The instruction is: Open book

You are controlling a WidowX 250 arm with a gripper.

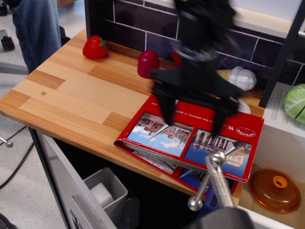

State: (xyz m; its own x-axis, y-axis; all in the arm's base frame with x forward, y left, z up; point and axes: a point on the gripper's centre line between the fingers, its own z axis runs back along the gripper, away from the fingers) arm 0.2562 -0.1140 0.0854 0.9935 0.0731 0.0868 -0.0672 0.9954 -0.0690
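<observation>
Where book (190, 143) lies: fingers (167, 109) (spread) above

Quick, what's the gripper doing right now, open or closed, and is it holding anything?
Gripper: open, fingers spread wide over the red book, holding nothing. The picture is motion-blurred, so whether the fingers touch the cover cannot be told.

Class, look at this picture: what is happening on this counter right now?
A robot arm's gripper, blurred by motion, is above the red book with its jaws spread wide. The book lies closed on the wooden counter, its near edge overhanging the front. The cover is not lifted, and whether the gripper touches it cannot be told. Toy food sits along the back wall: a strawberry and a dark red piece.
</observation>
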